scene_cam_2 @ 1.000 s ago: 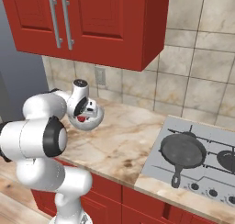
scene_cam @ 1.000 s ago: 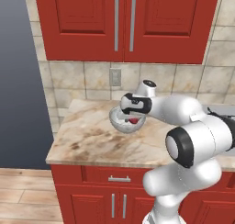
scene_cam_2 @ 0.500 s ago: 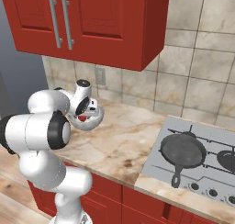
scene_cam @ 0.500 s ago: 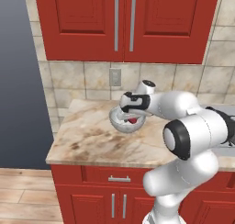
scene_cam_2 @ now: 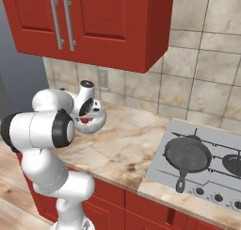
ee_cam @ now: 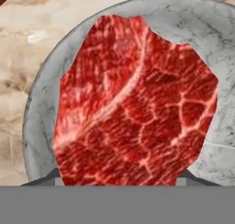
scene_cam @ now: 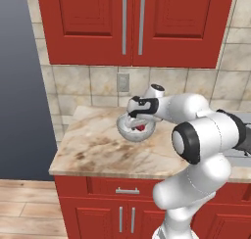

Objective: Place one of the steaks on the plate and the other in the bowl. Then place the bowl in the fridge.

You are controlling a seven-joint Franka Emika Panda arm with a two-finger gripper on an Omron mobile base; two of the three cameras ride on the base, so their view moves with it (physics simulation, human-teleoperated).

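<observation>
Claw (scene_cam: 138, 124) poised directly over bowl (scene_cam: 128, 131), jaws spread wide, nothing gripped. Steak (ee_cam: 133, 103) lying flat inside bowl. Bowl resting on marble worktop (scene_cam: 93, 150) below red cabinets (scene_cam: 132, 25).

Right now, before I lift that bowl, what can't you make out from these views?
- Hand: left base view, fingertips lost against the bowl; grip on the rim can't be confirmed.
- Steak: hand view, its lower edge is cut off at the bottom.
- Bowl: right base view, the arm covers its left side.
</observation>
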